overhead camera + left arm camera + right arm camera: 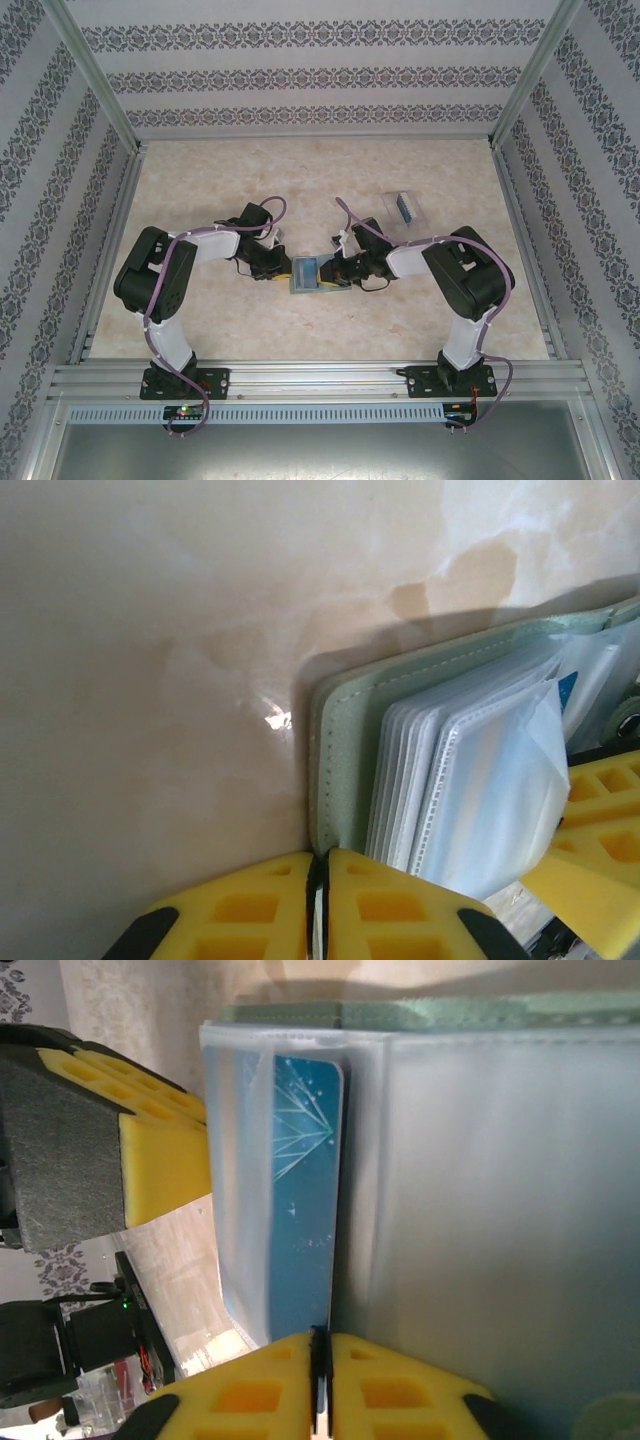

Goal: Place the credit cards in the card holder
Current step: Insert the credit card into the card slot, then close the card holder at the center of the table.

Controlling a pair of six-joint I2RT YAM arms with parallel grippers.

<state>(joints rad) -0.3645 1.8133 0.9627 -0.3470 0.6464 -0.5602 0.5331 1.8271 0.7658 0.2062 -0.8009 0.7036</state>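
The card holder point(310, 273) lies open mid-table between both arms, a grey-green cover point(345, 730) with a stack of clear sleeves point(480, 790). My left gripper point(320, 865) is shut on the cover's left edge near its corner. A blue credit card point(300, 1190) stands partly inside a clear sleeve point(235, 1160) of the card holder point(430, 1012). My right gripper point(320, 1345) is slightly open at the card's near edge. In the top view the left gripper point(280, 268) and right gripper point(340, 270) flank the holder. Any yellow-orange card is out of view.
A small clear plastic box point(405, 207) with something blue inside sits at the back right of the marble-patterned table point(200, 190). Patterned walls and metal rails enclose the table. The left gripper's yellow finger point(160, 1160) sits just left of the sleeve.
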